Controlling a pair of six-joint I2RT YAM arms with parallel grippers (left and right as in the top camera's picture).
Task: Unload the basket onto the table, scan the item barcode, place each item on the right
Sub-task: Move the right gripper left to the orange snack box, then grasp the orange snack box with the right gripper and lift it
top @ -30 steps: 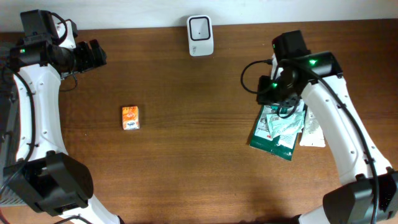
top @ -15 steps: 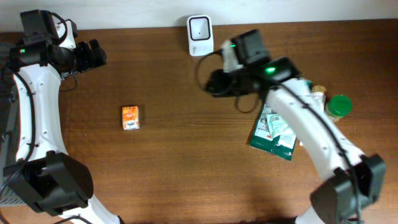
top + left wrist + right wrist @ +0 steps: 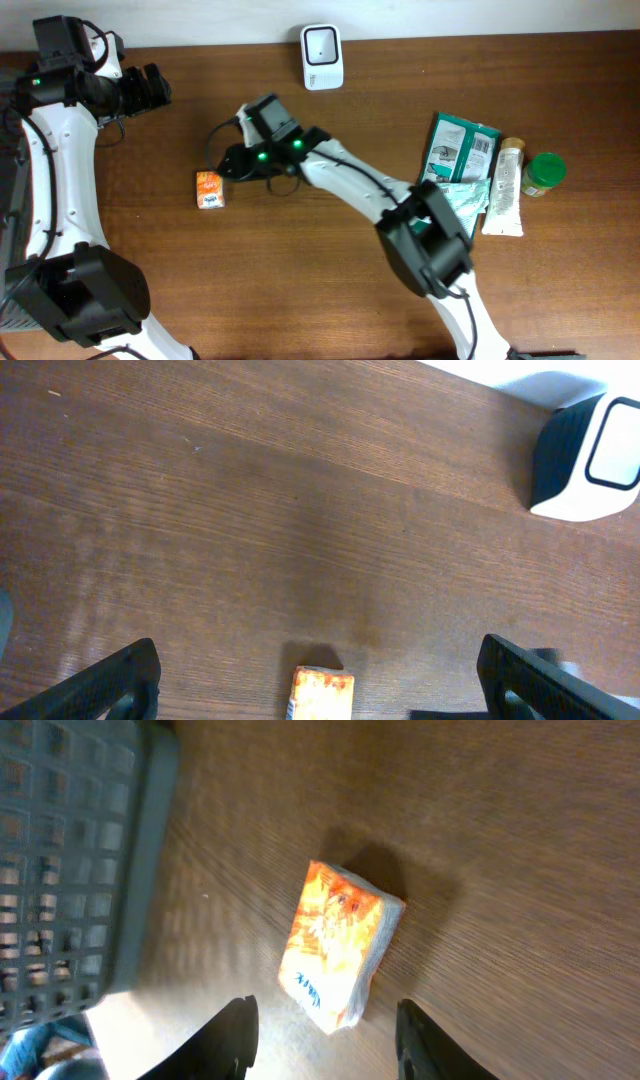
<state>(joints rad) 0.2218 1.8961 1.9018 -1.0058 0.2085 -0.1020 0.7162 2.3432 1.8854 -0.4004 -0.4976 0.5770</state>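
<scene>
The item, a small orange packet [image 3: 209,188], lies flat on the wooden table at the left. My right gripper [image 3: 227,163] hangs just right of and above it. In the right wrist view the packet [image 3: 340,945] lies with its near end between my dark fingertips [image 3: 232,1030], and the gripper [image 3: 325,1010] is open and does not touch it. The white and dark scanner [image 3: 322,56] stands at the table's back edge. My left gripper [image 3: 152,88] is open at the back left, high over the table. Its wrist view shows the packet [image 3: 322,695] and the scanner [image 3: 585,460].
At the right lie green pouches [image 3: 460,150], a pale sachet [image 3: 462,200], a tube [image 3: 507,185] and a green-lidded jar [image 3: 545,172]. A dark mesh basket [image 3: 70,850] stands past the table's left edge in the right wrist view.
My right arm swung from the pile at the right, past the scanner, across to the orange packet at the left. The green pouch has not moved. The left arm stayed still.
</scene>
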